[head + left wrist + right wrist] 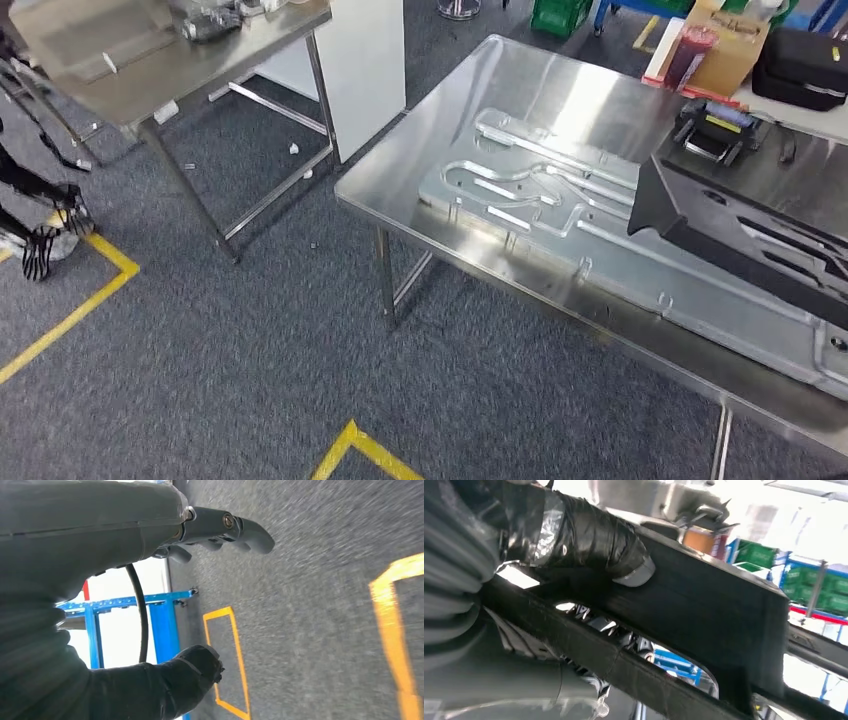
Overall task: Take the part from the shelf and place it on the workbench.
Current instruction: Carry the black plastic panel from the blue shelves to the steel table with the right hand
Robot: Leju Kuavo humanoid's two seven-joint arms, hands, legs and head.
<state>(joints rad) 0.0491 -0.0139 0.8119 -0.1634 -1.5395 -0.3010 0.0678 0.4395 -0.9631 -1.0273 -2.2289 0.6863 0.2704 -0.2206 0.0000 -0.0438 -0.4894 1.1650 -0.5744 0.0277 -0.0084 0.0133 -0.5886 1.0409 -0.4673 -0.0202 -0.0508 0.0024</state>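
A long black part [742, 238] with slotted cut-outs hangs over the right end of the steel workbench [415, 185], above a machined metal fixture plate [560, 205] lying on the bench. In the right wrist view my right hand [584, 537] grips the black part [709, 605], its tape-wrapped thumb pressed on the part's upper face. My left hand [150, 535] hangs over the grey carpet with fingers [235, 527] and thumb spread and nothing between them.
A second steel table [150, 75] stands at the far left, next to a white cabinet [365, 60]. A yellow-and-black device [718, 130], a black case [800, 65] and a cardboard box [725, 50] sit behind the part. Yellow tape [75, 310] marks the carpet.
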